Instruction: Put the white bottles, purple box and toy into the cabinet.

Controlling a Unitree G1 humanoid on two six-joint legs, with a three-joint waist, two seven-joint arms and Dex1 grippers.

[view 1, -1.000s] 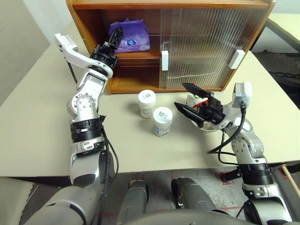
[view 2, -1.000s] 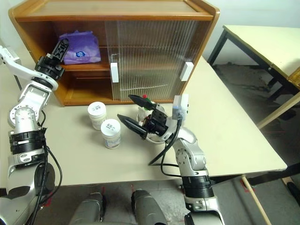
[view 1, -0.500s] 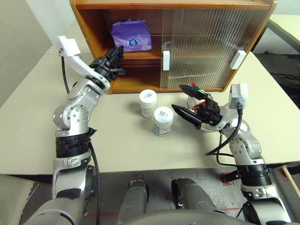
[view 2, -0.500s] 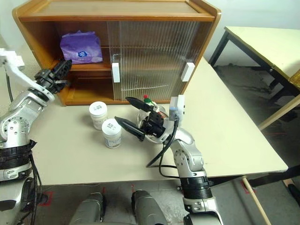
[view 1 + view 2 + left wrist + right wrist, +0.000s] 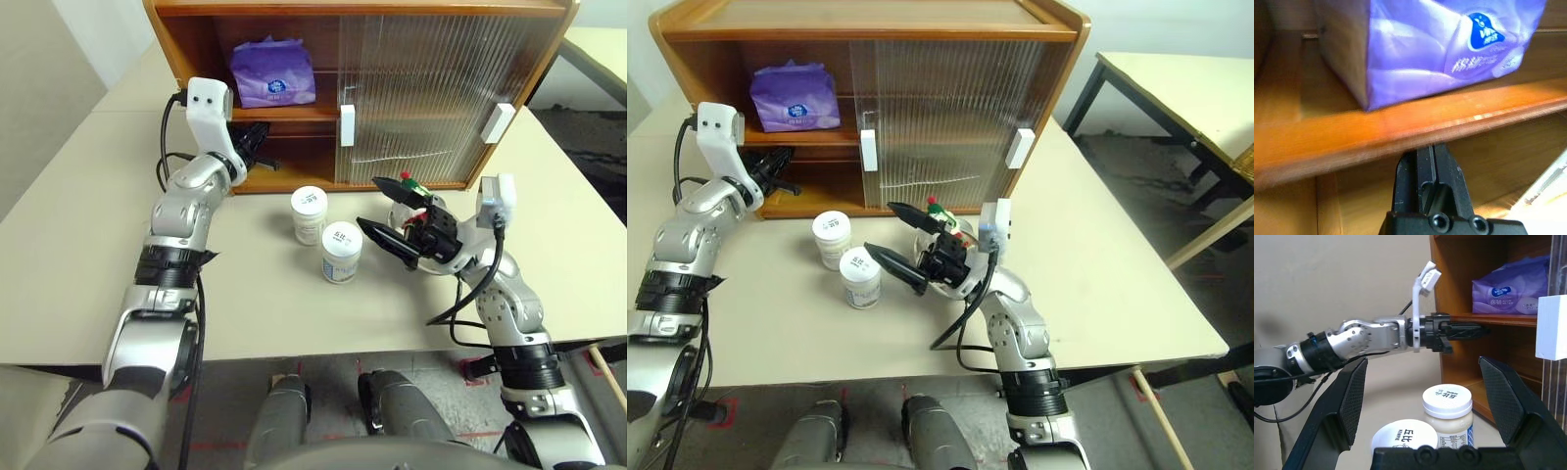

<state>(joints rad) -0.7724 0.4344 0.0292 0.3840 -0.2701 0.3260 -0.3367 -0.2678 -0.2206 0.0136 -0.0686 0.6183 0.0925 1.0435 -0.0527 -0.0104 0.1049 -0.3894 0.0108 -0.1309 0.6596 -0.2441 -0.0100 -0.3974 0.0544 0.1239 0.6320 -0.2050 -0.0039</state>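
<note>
While the left gripper [image 5: 257, 145] has its jaws pressed fully together on nothing, its tip sits at the open left bay of the cabinet [image 5: 446, 20], just under the edge of the upper shelf [image 5: 1400, 129] on which the purple box [image 5: 272, 73] already lies. The right gripper [image 5: 390, 213] hangs above the desk [image 5: 78, 255] with its jaws spread as wide as they go, empty, pointing toward the robot's left. Straight along that line, framed between the open fingers in the right wrist view, stand the two white bottles [image 5: 324, 235], upright and just beside each other in front of the cabinet's lower shelf; the nearer bottle [image 5: 340, 253] is close to the right jaws' tips, the farther bottle [image 5: 308, 215] lies between that one and the left arm. The toy [image 5: 407, 208] sits just behind the right gripper, partly hidden by it. By my judgement the bottles come next, and the right arm, open and aimed at them, is better placed; the left would have to back out and reopen first.
</note>
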